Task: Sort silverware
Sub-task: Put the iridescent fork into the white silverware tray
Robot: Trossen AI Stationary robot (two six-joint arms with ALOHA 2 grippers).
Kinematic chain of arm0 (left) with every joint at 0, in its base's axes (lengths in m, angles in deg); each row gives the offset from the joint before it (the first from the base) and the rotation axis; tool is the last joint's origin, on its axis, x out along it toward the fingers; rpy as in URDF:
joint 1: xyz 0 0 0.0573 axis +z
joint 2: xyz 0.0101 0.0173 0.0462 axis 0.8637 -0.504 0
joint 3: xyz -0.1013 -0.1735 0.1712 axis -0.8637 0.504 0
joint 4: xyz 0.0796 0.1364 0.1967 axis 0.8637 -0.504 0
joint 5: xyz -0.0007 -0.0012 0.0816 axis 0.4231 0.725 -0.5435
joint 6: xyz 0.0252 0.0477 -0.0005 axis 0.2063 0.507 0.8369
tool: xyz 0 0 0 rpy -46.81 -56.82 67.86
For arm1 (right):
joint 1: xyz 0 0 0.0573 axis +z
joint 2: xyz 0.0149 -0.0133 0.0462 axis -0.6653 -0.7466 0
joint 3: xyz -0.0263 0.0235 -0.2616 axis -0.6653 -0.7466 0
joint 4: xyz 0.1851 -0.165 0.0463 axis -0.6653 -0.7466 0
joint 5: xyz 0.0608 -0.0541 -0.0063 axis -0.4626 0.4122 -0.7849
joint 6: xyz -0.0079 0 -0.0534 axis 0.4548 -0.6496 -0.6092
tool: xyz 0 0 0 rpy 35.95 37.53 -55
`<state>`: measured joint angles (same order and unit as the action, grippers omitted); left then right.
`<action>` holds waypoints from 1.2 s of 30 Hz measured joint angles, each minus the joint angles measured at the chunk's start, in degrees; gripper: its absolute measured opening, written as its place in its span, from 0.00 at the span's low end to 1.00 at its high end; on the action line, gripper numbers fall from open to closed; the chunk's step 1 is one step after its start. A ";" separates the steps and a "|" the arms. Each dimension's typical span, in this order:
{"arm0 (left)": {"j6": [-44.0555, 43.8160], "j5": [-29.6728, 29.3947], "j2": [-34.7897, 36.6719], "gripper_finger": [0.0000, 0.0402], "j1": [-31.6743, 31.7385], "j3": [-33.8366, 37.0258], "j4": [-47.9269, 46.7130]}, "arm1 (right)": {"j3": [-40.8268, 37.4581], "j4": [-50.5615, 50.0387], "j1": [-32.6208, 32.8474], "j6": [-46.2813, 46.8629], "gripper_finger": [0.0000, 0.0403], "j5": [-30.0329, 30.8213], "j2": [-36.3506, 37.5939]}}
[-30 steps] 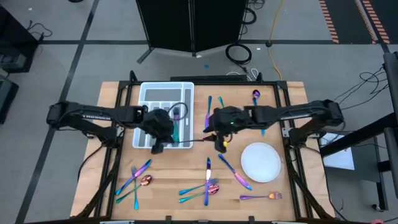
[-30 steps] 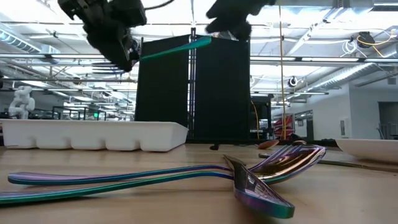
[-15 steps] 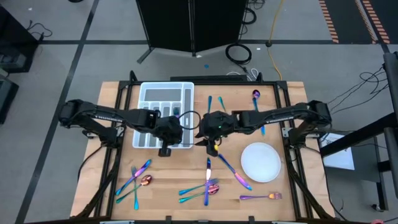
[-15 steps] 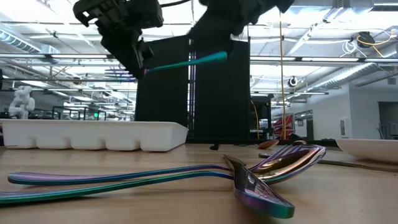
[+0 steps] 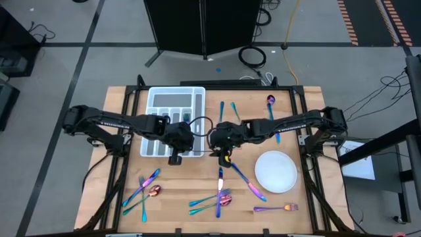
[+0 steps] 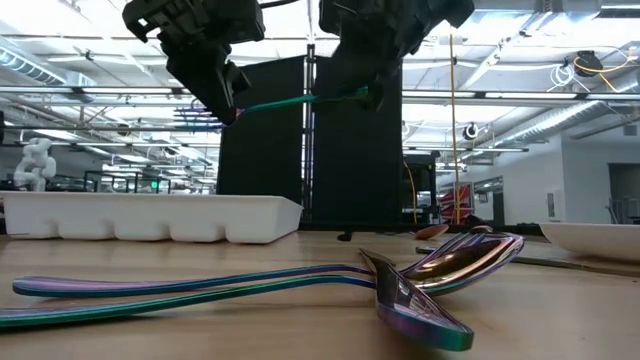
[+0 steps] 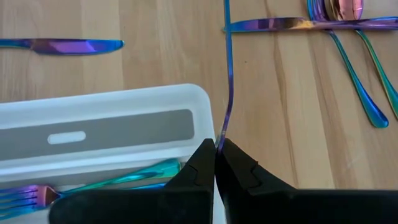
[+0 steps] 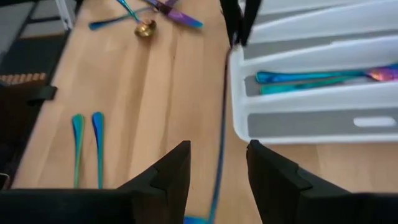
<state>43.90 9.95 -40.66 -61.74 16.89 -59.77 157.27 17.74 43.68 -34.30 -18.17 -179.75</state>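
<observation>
Glossy iridescent metal silverware (image 5: 221, 197) lies on the matt pale wood tabletop (image 5: 184, 178); beside the left claw (image 7: 217, 155), smooth white plastic tray (image 7: 118, 124).

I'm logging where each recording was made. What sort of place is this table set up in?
Probably a robotics lab or industrial workshop, not a kitchen. The wooden table stands on a grey concrete floor with loose cables, and the low view shows a big hall with ceiling strip lights and hanging conduit.

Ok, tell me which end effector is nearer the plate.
Right. The right end effector hangs mid-table, up and left of the plate in the high view; the left end effector is farther off, over the tray's corner.
</observation>
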 joint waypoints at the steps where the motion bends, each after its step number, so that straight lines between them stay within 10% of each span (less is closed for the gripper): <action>1: 0.00 0.00 0.00 0.02 0.00 0.00 0.01 | 0.00 -0.72 0.00 -0.01 0.33 0.63 0.00; 12: -0.35 -0.41 -0.02 0.02 0.11 0.00 -0.08 | 0.00 -2.80 0.04 -0.68 0.03 3.30 0.00; 24: 7.43 -8.44 2.37 0.16 0.02 0.02 -0.85 | 0.04 -6.63 -0.09 2.27 0.00 4.02 0.02; 36: 1.71 -9.69 27.92 0.25 4.48 7.72 1.37 | 0.02 -9.20 -1.18 -1.53 0.00 6.22 1.08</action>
<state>45.61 0.27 -12.74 -57.26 24.61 -58.40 157.30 8.54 42.50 -35.83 -11.95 -178.67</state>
